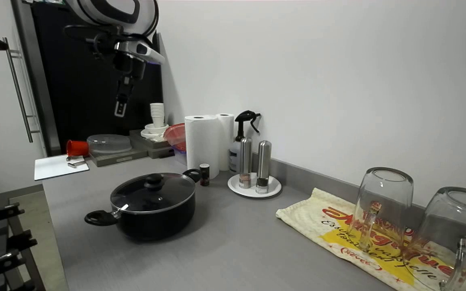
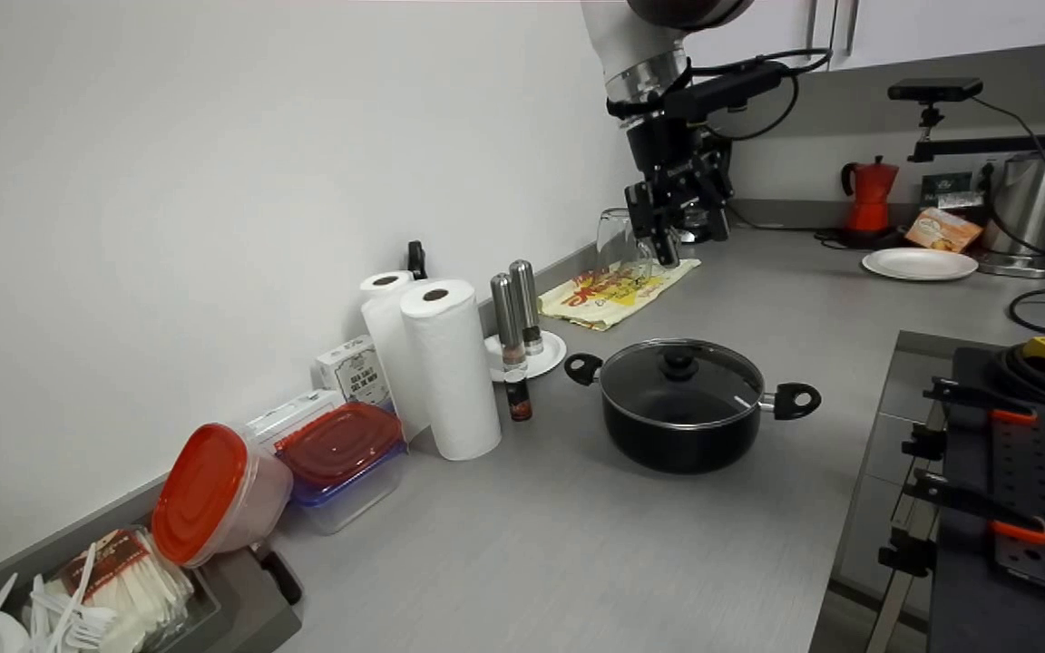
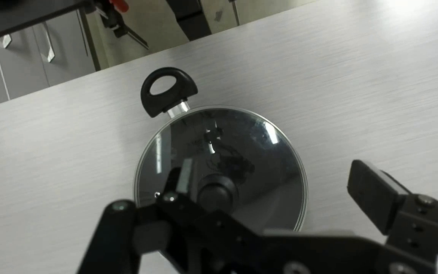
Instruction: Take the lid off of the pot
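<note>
Awaiting grasp: lid [image 1: 152,198] seated on pot [image 1: 158,224]

Approach step judged to be in hand; jaws spread wide w/ nothing held betw. them, positioned well above lid in both exterior views; no contact seen; pot is stood on table [image 1: 237,254], lid lying flat across its top. In wrist view lid's black knob [image 3: 217,196] is seen nearer one jaw than mid-gap; so a sideways shift will prob. be called for 1st, then a straight descent until knob is straddled; after that, jaws to be brought together on it & lid raised level; if gripped off-centre, knob may slip & lid be tilted.
</note>
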`<act>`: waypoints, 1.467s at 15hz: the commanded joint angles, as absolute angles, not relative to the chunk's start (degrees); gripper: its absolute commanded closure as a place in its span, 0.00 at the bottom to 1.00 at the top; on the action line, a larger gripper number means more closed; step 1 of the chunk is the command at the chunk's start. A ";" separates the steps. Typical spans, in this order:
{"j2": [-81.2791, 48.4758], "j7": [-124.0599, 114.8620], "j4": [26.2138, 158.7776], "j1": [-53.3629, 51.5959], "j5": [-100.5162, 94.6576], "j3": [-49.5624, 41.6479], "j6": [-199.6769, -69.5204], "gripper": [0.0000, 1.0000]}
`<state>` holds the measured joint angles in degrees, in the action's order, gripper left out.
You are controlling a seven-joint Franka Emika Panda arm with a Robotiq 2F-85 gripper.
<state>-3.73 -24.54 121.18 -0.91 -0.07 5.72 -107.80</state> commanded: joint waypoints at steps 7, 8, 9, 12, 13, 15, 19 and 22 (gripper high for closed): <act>-10.07 -23.57 131.72 0.25 11.12 0.99 -115.49 0.00; -10.63 -24.18 131.80 0.41 11.65 0.39 -116.59 0.00; -10.57 -25.18 131.68 0.45 11.77 -0.23 -118.00 0.00; -8.35 -28.14 130.73 0.00 9.61 -1.62 -121.92 0.00; -7.12 -29.73 130.13 -0.39 8.32 -1.89 -122.84 0.00; -5.04 -32.99 128.80 -1.10 5.55 -1.92 -124.25 0.00; -4.33 -39.34 123.74 -2.32 -1.08 -0.56 -123.58 0.00; -6.19 -41.64 120.24 -3.17 0.09 0.76 -122.98 0.00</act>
<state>-4.09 -38.26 123.68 -2.10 0.08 -0.25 -123.82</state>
